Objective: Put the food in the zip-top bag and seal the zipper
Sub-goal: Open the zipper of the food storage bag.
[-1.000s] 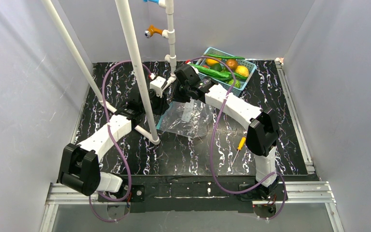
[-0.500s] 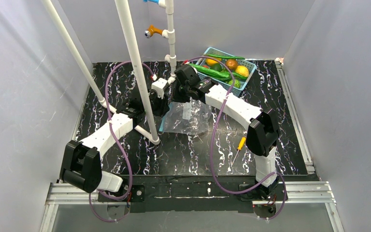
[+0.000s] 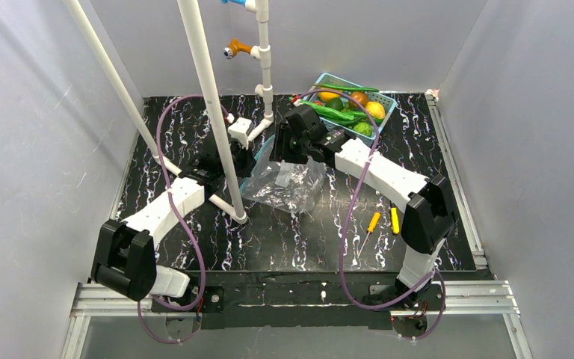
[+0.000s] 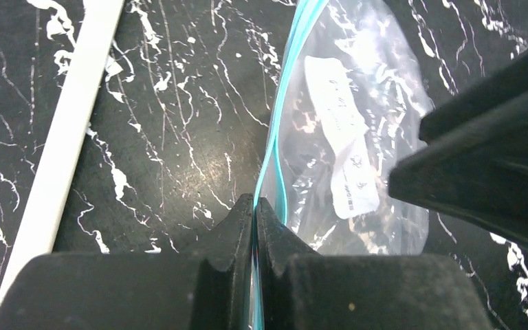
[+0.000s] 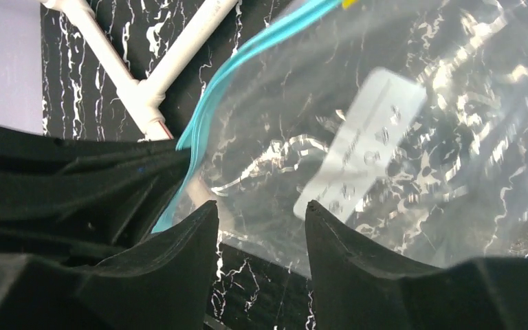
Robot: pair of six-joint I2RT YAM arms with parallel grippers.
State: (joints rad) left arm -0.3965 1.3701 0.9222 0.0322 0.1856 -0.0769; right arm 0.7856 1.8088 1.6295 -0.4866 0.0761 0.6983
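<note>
The left claw (image 4: pixel 255 206) is pinched shut on the thin teal zipper (image 4: pixel 283 96) of the zip-top bag (image 3: pixel 284 183), mid-frame on the marbled black desk (image 3: pixel 291 239); the right claw (image 5: pixel 261 220) stands parted by the mouth, gripping nothing I can make out. The film is clear, crinkly and limp, so the slick strip could slip free or the mouth sag flat. The glossy food (image 3: pixel 374 109) waits in the slotted basket (image 3: pixel 327 75), upper right.

The zip-top bag (image 3: pixel 284 183) still hangs spread out at frame centre as the right arm (image 3: pixel 380 170) swings toward the right edge, uncovering a second yellow-handled screwdriver (image 3: pixel 394 220).
</note>
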